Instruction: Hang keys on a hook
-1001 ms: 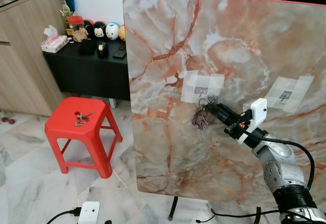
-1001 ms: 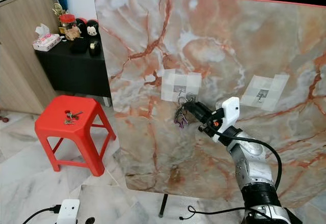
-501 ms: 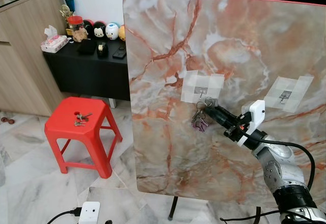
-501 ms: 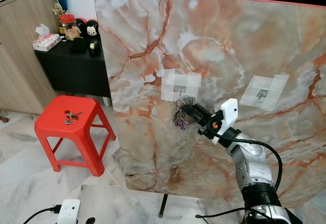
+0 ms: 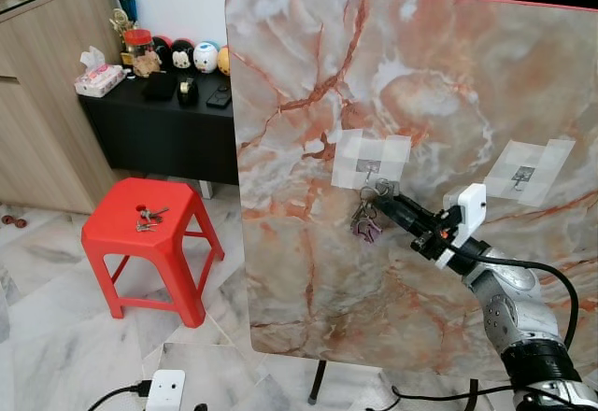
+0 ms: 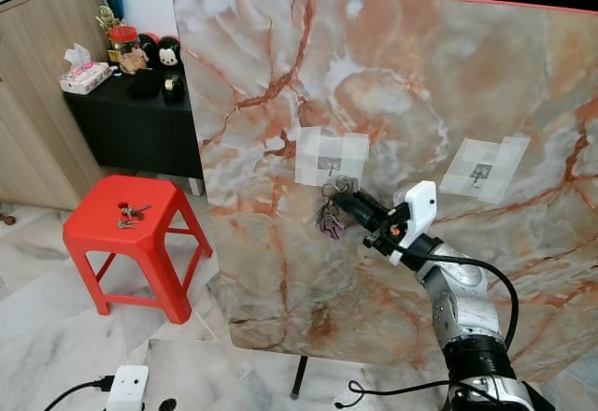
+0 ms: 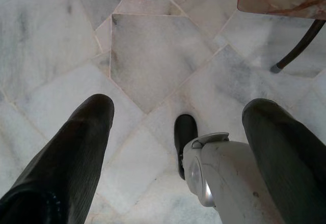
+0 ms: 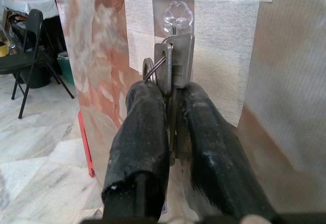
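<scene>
An upright marble tabletop [image 5: 308,84] carries two taped patches, each with a small hook. My right gripper [image 5: 385,192] is shut on a bunch of keys [image 5: 364,222] just below the left hook [image 5: 371,165]. In the right wrist view the black fingers [image 8: 145,117] pinch a flat metal key [image 8: 175,61], its top right under the clear hook [image 8: 175,16]. A key ring [image 8: 148,70] sticks out beside the key. My left gripper [image 7: 181,107] hangs open over the floor.
The second hook [image 5: 523,176] sits on the patch to the right. A red stool [image 5: 149,233] with another set of keys [image 5: 149,216] stands at the left. Behind it are a black sideboard [image 5: 159,121] with small items and a wooden cabinet [image 5: 42,103]. The white camera on my left gripper is above the floor.
My right gripper has shifted slightly with the keys, staying just under the left hook. The hanging keys have swung a little. The left arm has not moved.
</scene>
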`<state>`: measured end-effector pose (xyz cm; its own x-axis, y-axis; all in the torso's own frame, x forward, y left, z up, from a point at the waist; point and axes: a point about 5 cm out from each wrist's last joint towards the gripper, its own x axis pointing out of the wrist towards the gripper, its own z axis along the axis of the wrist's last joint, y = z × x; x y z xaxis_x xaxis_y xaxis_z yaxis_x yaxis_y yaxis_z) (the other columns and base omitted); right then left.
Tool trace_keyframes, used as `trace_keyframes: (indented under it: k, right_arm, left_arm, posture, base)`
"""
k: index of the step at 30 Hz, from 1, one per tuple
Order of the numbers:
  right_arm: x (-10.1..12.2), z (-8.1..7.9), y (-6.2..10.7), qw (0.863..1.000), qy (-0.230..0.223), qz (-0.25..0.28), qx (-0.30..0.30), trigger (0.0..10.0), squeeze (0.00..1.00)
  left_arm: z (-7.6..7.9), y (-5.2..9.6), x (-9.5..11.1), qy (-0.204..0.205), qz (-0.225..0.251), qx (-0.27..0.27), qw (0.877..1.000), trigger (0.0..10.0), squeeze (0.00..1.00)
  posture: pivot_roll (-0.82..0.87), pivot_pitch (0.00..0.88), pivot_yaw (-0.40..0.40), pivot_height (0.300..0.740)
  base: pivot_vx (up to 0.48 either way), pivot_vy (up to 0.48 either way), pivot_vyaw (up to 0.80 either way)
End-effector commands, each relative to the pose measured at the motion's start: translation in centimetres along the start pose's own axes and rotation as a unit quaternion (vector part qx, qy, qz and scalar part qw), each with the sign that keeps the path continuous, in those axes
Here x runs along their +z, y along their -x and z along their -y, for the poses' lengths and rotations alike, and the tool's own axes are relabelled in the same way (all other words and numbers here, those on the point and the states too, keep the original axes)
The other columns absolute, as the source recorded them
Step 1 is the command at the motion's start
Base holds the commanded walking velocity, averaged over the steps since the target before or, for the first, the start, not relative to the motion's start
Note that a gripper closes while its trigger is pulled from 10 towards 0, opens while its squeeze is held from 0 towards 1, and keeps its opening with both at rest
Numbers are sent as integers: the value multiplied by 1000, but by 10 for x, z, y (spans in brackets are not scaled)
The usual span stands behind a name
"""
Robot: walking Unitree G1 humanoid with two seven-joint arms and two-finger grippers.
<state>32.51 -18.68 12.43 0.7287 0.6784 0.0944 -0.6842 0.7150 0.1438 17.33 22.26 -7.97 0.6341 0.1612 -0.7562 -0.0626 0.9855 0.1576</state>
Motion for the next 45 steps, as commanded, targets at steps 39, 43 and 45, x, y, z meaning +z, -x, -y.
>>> trace_keyframes:
  k: [39, 43, 45]
  right_arm:
    - [13, 11, -9, 999, -1, 24, -40, 10000, 0]
    - [13, 11, -9, 999, -1, 23, -42, 10000, 0]
    - [11, 11, -9, 999, 0, 18, -43, 10000, 0]
  left_arm:
    - [1, 0, -3, 0, -8, -1, 1000, 10000, 0]
    - [1, 0, -3, 0, -7, -1, 1000, 10000, 0]
    - [0, 0, -2, -1, -7, -1, 1000, 10000, 0]
  posture:
    - [80, 0, -96, 740]
    - [80, 0, -96, 740]
    - [79, 0, -95, 740]
  base:
    - [0, 0, 0]
    - [0, 0, 0]
    - [0, 0, 0]
